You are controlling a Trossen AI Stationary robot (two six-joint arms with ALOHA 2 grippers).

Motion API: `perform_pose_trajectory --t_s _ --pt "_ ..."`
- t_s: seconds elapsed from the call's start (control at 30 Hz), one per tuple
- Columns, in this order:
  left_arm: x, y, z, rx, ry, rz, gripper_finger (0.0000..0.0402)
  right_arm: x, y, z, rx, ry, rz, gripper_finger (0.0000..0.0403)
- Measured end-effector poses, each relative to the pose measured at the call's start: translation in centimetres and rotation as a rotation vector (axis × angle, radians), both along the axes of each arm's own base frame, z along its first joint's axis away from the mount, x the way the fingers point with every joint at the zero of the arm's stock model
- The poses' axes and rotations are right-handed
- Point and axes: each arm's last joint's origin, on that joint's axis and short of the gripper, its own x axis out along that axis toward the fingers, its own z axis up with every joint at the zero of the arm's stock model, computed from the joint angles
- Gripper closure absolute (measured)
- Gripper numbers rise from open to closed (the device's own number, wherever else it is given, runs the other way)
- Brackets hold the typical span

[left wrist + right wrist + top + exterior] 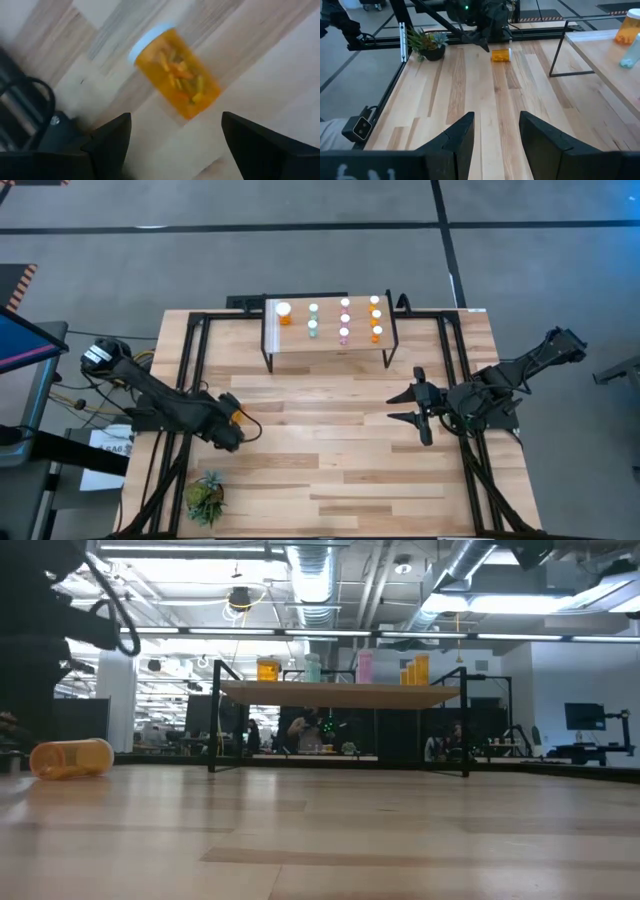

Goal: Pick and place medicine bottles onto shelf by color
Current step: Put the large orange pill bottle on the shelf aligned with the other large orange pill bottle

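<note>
My left gripper (172,135) jaws wide, holding nothing. Orange bottle (175,72) on its side on table at left edge, dead ahead between fingers, long axis skewed across gap. Right gripper (496,132) part-open, empty, well apart. Left arm nearer; shelf (330,352) far.

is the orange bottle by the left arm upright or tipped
Tipped: the orange bottle lies on its side on the table, white cap sideways.
</note>
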Motion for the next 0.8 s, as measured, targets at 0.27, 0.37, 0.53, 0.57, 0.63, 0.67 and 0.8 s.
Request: perform_pose_trajectory --t_s 0.27,0.37,0.53,0.57,0.63,0.67,0.8 --pt "0.2 0.5 0.8 -0.059 -0.209 -0.067 0.0104 0.0 0.0 0.0 0.002 0.001 -0.001 0.0226" --pt "-0.8 1.1 0.7 -0.072 -0.231 -0.039 0.0104 0.0 0.0 0.0 0.003 0.001 -0.001 0.0226" --pt "-2.6 2.4 -0.4 -0.137 -0.288 0.076 0.0104 0.0 0.0 0.0 0.003 0.0 -0.001 0.0226" --pt "-2.7 2.6 -0.8 -0.151 -0.301 0.097 0.0104 0.0 0.0 0.0 0.003 0.0 -0.001 0.0226" --pt "-2.9 2.8 -1.5 -0.176 -0.326 0.127 0.0104 0.0 0.0 0.0 0.003 0.0 -0.001 0.0226" --pt "-3.0 3.0 -1.8 -0.18 -0.338 0.137 0.0104 0.0 0.0 0.0 0.003 0.0 -0.001 0.0226" --pt "-2.9 3.4 -2.6 -0.178 -0.35 0.158 0.0104 0.0 0.0 0.0 0.004 -0.002 -0.001 0.0226"
